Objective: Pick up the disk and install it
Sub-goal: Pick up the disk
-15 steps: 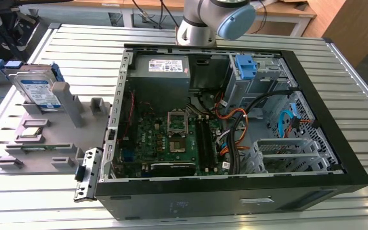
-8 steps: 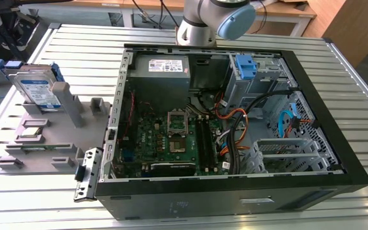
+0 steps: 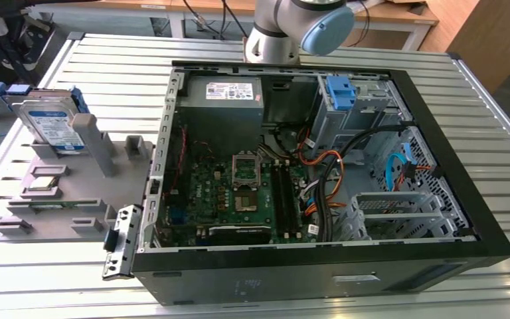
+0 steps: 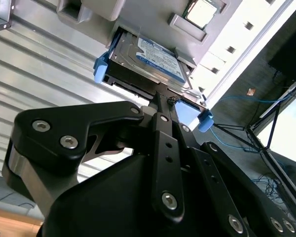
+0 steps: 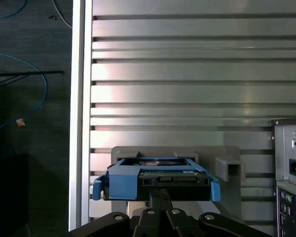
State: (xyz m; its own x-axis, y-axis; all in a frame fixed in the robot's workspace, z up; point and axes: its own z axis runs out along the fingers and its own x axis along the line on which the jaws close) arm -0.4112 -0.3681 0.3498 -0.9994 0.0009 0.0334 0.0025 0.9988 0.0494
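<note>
**Disk not picked up yet**

Nothing done so far: the disk (image 3: 56, 125) stands on edge in the grey holder (image 3: 87, 193) outside the computer case (image 3: 472, 206), on the exterior view's left of it, ungripped. Pick and install are both left. The arm (image 3: 291, 26) stands at the case's far side. In both wrist views the pincer (image 4: 160, 98) (image 5: 160, 193) looks pressed together, empty, aimed at the disk's blue-railed edge
</note>
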